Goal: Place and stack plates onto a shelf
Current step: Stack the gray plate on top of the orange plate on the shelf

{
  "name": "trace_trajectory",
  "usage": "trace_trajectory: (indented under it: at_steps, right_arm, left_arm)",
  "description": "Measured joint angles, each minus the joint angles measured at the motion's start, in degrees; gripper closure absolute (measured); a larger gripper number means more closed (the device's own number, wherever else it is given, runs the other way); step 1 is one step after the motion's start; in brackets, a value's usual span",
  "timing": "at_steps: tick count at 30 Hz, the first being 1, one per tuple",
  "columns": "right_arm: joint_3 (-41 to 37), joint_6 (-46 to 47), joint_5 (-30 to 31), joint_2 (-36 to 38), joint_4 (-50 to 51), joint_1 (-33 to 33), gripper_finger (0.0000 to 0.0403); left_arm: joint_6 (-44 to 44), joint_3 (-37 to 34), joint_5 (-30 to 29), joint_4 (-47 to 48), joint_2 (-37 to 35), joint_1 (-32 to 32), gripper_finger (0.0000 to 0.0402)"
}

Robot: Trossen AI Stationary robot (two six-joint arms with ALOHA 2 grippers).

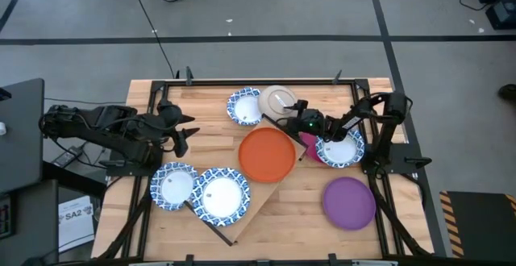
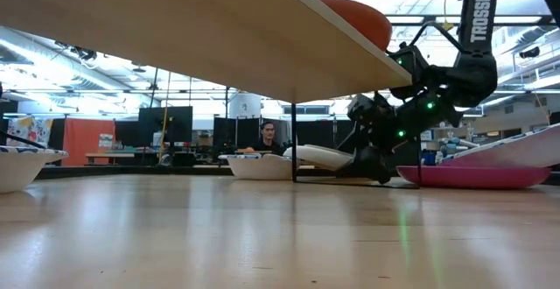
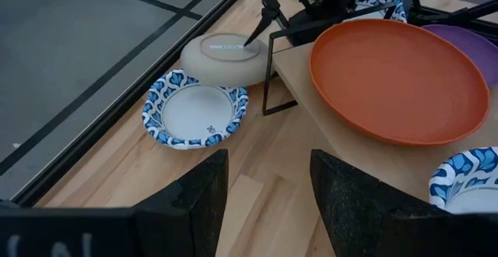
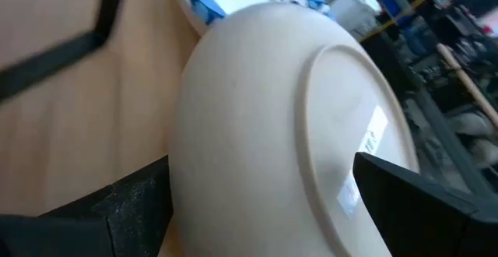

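Observation:
A beige plate (image 1: 276, 101) lies upside down, tilted with one edge off the table, at the far middle beside a blue-rimmed plate (image 1: 244, 107). My right gripper (image 1: 289, 111) is open and low, and the plate (image 4: 264, 93) fills the space between its fingers. The shelf (image 1: 262, 187) runs slantwise and carries the orange plate (image 1: 267, 154) and a blue-rimmed plate (image 1: 222, 195). Another blue-rimmed plate (image 1: 172, 185) lies at its near left. My left gripper (image 1: 184, 133) waits open above the table's left side. My right gripper comes at the upturned beige plate slanting down from the table's right, one finger (image 4: 124, 202) on each side of it. One fingertip stands at the plate's upturned base ring (image 3: 247, 43). Whether either finger touches the plate, I cannot tell.
A blue-rimmed plate (image 1: 339, 147) sits on a magenta plate (image 1: 309, 147) under my right arm. A purple plate (image 1: 349, 202) lies near right. A black rod support (image 3: 268, 78) of the shelf stands close to the beige plate. A person (image 2: 268, 137) sits beyond the table.

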State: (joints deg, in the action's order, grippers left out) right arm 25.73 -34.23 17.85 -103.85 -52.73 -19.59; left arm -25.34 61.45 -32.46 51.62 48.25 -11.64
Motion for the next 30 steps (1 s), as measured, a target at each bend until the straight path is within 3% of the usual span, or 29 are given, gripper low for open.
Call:
trace_trajectory:
  at_steps: [7,17,30]
  right_arm:
    - [0.75,-0.09,5.08,-0.2,-1.02,-0.13,0.0019]
    - [1.27,0.13,4.86,-0.18,-0.55,-0.63,0.0024]
    - [1.36,2.68,3.2,0.04,0.01,-1.88,0.013]
  left_arm:
    - [-0.01,0.0,-0.01,-0.35,0.0,0.0,0.0212]
    - [0.0,0.0,-0.01,-0.58,0.0,0.01,0.0212]
    - [0.0,0.0,0.01,-0.72,0.0,0.01,0.0212]
